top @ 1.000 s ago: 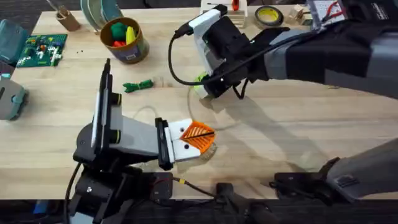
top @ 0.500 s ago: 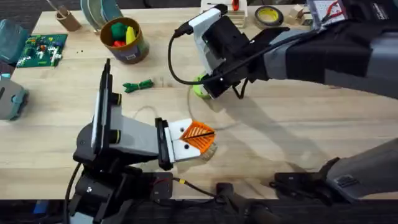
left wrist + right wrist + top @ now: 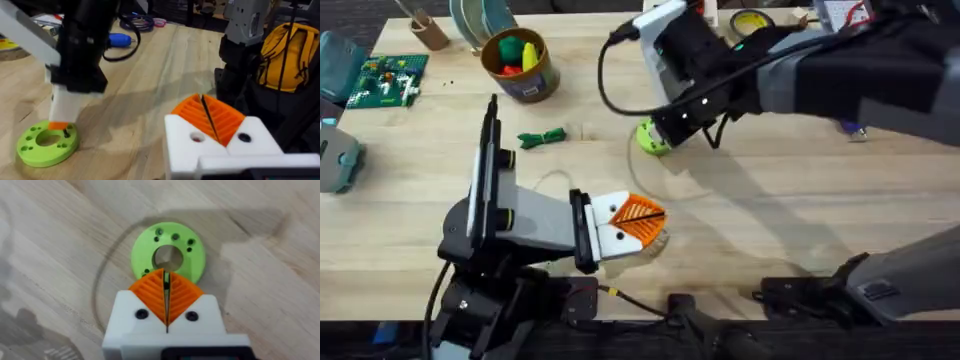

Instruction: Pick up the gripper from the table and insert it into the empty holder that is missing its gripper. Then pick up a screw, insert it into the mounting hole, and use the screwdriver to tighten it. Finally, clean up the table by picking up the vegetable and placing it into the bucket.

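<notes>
The vegetable (image 3: 542, 137) is lying flat on the wooden table, a small thin dark-green piece with a leafy, bow-like shape. It is resting apart from the bucket (image 3: 521, 63), which is standing upright near the far left part of the table. The bucket is short, round and tan-brown, and it is holding red, yellow and green toy pieces. The screwdriver (image 3: 118, 39), a blue cylinder, is lying on its side on the table.

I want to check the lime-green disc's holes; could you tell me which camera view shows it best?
The right wrist view: the lime-green disc lies face-on, with its holes plain. The left wrist view shows it aslant beneath the right gripper. Overhead, the right arm partly covers it.
</notes>
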